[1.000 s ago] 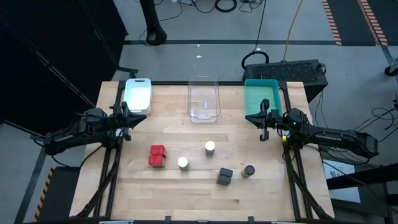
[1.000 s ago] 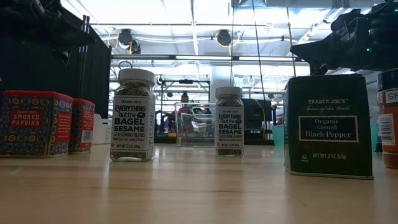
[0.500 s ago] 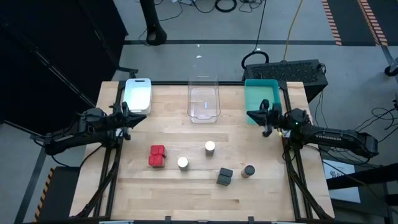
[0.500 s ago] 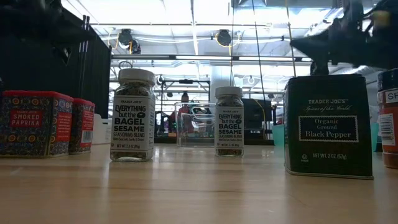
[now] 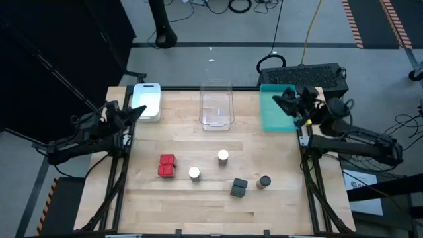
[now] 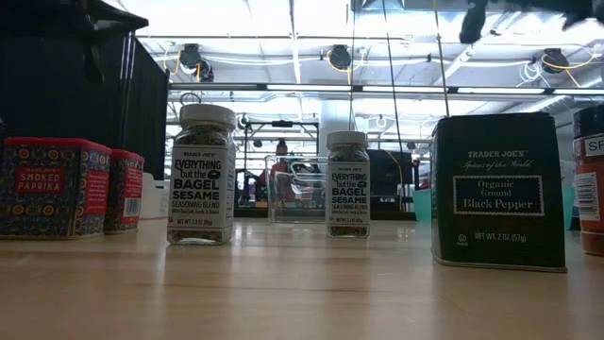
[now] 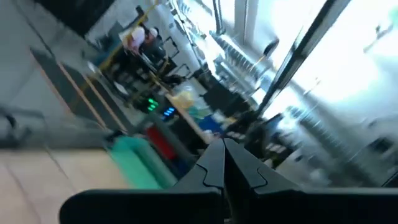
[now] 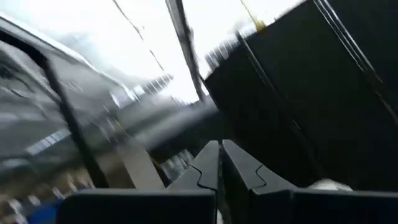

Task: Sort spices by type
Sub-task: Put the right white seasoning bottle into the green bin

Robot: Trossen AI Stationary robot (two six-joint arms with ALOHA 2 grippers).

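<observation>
- Dark left gripper [image 5: 137, 111] at the left edge of the pale wooden table [image 5: 178, 205], upper left of the high view, just beside the white tray; fingers pressed together in the left wrist view [image 7: 225, 163], holding nothing.
- White rectangular tray [image 5: 147, 101] at the table's upper left corner; nothing seen inside.
- Two red blocky tins [image 5: 166, 166], touching each other, left of centre in the high view; "Smoked Paprika" readable at the far left of the low view [image 6: 52, 186].
- Two clear jars with white round caps: one [image 5: 194, 173] just right of the red tins, the other [image 5: 223, 157] further right and higher in the frame, apart from it; both labelled "Everything but the Bagel Sesame" in the low view [image 6: 201, 175], [image 6: 348, 184].
- Clear plastic rectangular tray [image 5: 216, 106] at top centre of the table; seemingly empty.
- Dark grey-black square tin [image 5: 238, 188] at lower centre right, marked "Black Pepper" in the low view [image 6: 498, 189].
- Round dark-capped jar [image 5: 264, 182] just right of it, apart.
- Teal rectangular tray [image 5: 274, 111] at the table's upper right; contents not discernible.
- Dark right gripper [image 5: 281, 100] raised over the teal tray's upper right corner; fingers closed tight in the right wrist view [image 8: 221, 163], empty.
</observation>
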